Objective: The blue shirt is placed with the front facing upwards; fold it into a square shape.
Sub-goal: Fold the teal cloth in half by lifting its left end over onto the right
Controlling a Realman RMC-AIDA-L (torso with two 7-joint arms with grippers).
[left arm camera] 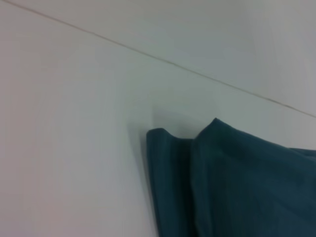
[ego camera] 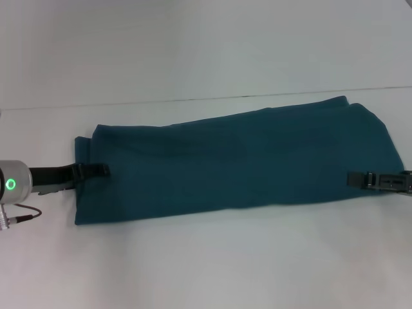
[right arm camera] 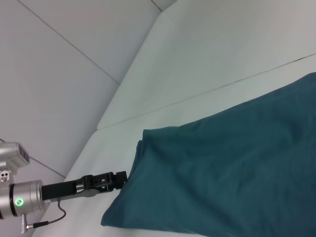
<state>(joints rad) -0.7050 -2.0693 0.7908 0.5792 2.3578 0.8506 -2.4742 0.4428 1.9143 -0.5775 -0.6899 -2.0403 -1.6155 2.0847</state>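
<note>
The white counter (ego camera: pixel 193 270) carried one item: the blue shirt (ego camera: pixel 238 164), folded into a long band, lying flat.

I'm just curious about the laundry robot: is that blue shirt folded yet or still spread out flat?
Partly folded. The blue shirt lies as a long band, no sleeves or lettering showing, layered edges at its left end; not yet a square. The left gripper and right gripper sit at its ends.

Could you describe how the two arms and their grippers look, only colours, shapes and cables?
The left arm has a silver cylindrical wrist with a green glowing ring and a thin dark cable; its left gripper is black and slender. The right gripper is likewise black, with ribbed parts.
</note>
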